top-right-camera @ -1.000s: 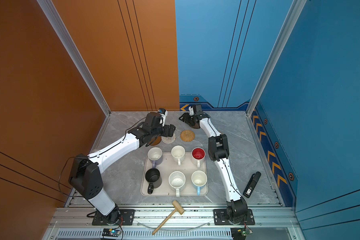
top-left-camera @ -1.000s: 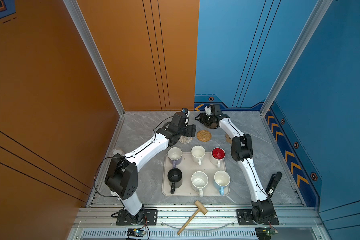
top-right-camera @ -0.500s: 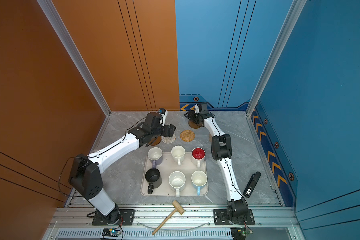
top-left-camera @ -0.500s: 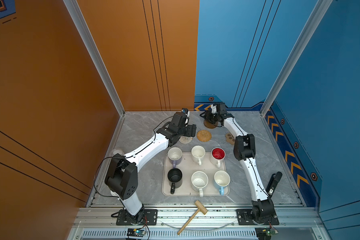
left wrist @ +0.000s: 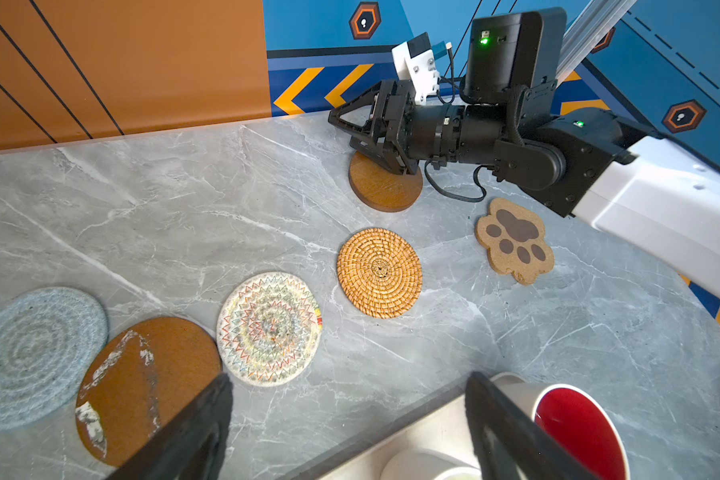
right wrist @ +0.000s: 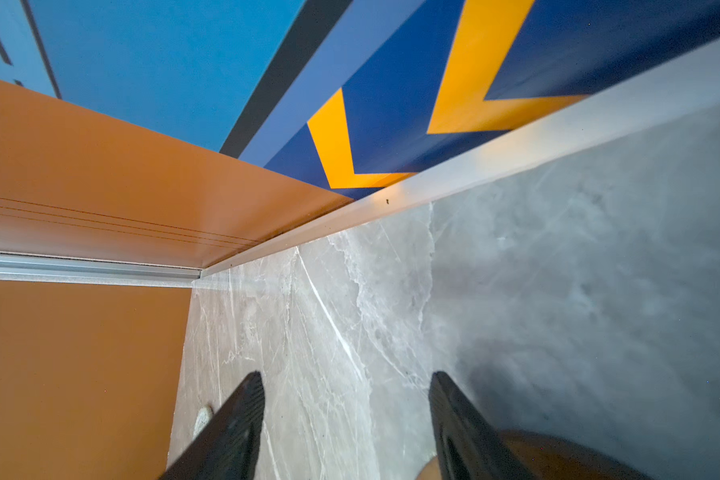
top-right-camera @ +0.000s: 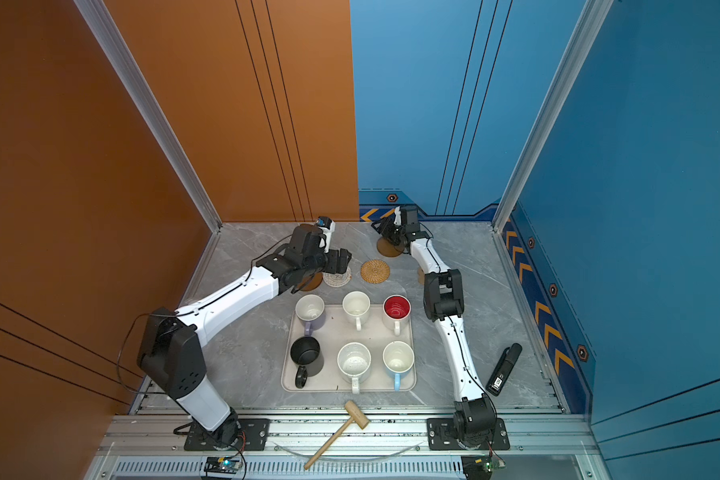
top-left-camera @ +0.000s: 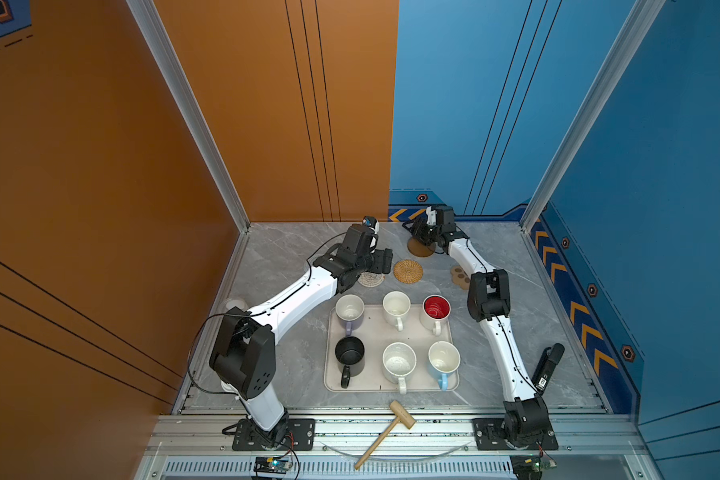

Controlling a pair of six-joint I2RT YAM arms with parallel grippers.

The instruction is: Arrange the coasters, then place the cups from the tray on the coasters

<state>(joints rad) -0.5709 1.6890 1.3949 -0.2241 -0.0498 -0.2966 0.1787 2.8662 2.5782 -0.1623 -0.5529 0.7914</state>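
Note:
Six cups stand on the cream tray (top-left-camera: 375,332), among them a black one (top-left-camera: 349,353) and a red-lined one (top-left-camera: 436,309). Beyond the tray lie the coasters: a blue-grey woven round (left wrist: 34,357), a brown disc (left wrist: 142,386), a zigzag woven round (left wrist: 271,328), a rattan round (left wrist: 379,272) and a paw shape (left wrist: 514,241). A second brown disc (left wrist: 385,187) lies flat near the back wall. My right gripper (top-left-camera: 412,228) hangs open over that disc's edge, nothing between its fingers (right wrist: 454,415). My left gripper (top-left-camera: 385,262) is open and empty above the zigzag round.
A wooden mallet (top-left-camera: 387,428) lies on the front rail. A black device (top-left-camera: 548,368) lies at the right, beside the right arm's base. A clear jar (top-left-camera: 235,303) stands at the left wall. The back wall is close behind the right gripper.
The right arm has swung its gripper a little right and toward the back wall, and the brown disc now shows on the table under it. The left arm has not moved.

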